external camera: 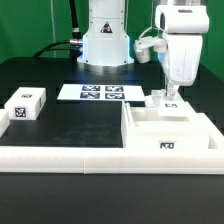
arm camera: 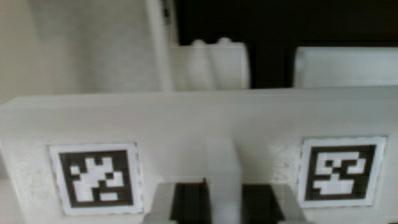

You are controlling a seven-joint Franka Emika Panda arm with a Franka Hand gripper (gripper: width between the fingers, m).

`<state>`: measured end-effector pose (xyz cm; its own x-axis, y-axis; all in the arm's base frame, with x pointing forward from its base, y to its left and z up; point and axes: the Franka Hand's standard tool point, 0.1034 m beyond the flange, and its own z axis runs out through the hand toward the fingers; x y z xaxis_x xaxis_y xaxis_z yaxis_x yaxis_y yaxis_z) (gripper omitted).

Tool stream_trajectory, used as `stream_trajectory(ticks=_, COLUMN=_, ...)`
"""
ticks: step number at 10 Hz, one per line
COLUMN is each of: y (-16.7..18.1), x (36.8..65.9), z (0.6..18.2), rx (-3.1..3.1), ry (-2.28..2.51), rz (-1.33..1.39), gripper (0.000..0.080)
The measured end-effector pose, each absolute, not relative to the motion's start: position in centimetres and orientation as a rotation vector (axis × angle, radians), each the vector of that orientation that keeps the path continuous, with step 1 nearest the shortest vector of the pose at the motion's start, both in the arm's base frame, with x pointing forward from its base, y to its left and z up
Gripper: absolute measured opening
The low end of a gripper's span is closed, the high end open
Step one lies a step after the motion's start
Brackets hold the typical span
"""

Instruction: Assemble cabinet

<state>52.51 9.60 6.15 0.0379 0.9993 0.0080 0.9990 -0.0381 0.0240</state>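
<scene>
The cabinet (external camera: 170, 135) is a white open box at the exterior view's right, hollow side up, with a tag on its front wall. My gripper (external camera: 170, 97) stands upright over it, holding a white tagged piece. In the wrist view the held piece (arm camera: 214, 125) fills the lower half, with one tag (arm camera: 98, 180) on one side and another tag (arm camera: 338, 172) on the other. My gripper (arm camera: 221, 203) sits between them; its two dark fingers (arm camera: 185, 203) stand close together with only a thin light strip of the held piece between them.
A small white three-tag block (external camera: 26, 106) lies at the exterior view's left. The marker board (external camera: 100, 92) lies in front of the robot base (external camera: 105, 40). A low white rail (external camera: 60, 157) runs along the front. A white rounded part (arm camera: 214, 65) shows beyond the held piece.
</scene>
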Motion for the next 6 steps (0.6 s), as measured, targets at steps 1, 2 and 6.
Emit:
stream_trajectory(ticks=1, y=9.5, x=53.4, z=6.1, rx=2.260, ry=2.161, rz=0.048, gripper=0.0071)
stream_trajectory(ticks=2, y=9.5, x=54.1, z=6.1, rx=2.261, ry=2.156, rz=0.058, gripper=0.0071)
stream_trajectory(ticks=6, y=9.3, x=57.7, z=6.0, rx=2.244, ry=2.160, rz=0.100, gripper=0.0071)
